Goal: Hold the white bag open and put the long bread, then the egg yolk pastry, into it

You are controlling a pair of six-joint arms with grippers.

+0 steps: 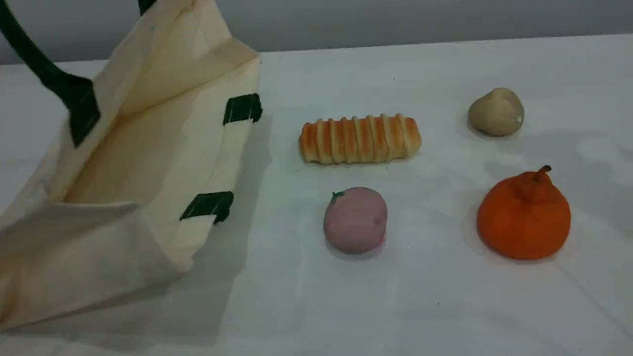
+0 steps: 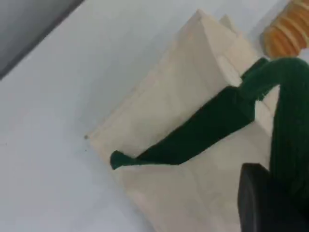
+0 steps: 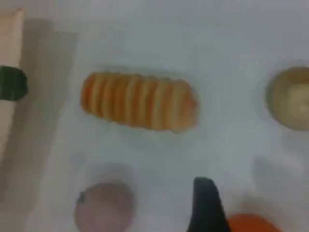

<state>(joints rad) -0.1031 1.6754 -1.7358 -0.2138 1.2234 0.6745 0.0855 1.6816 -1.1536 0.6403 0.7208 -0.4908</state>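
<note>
The white bag [image 1: 163,163] lies at the left of the table [image 1: 395,306], its mouth gaping and one dark green handle [image 1: 49,74] rising past the top edge. The long bread [image 1: 360,139] lies beside it, above a pink ball [image 1: 355,220]. Far right sits the egg yolk pastry [image 1: 496,112], above an orange fruit [image 1: 524,215].
</note>
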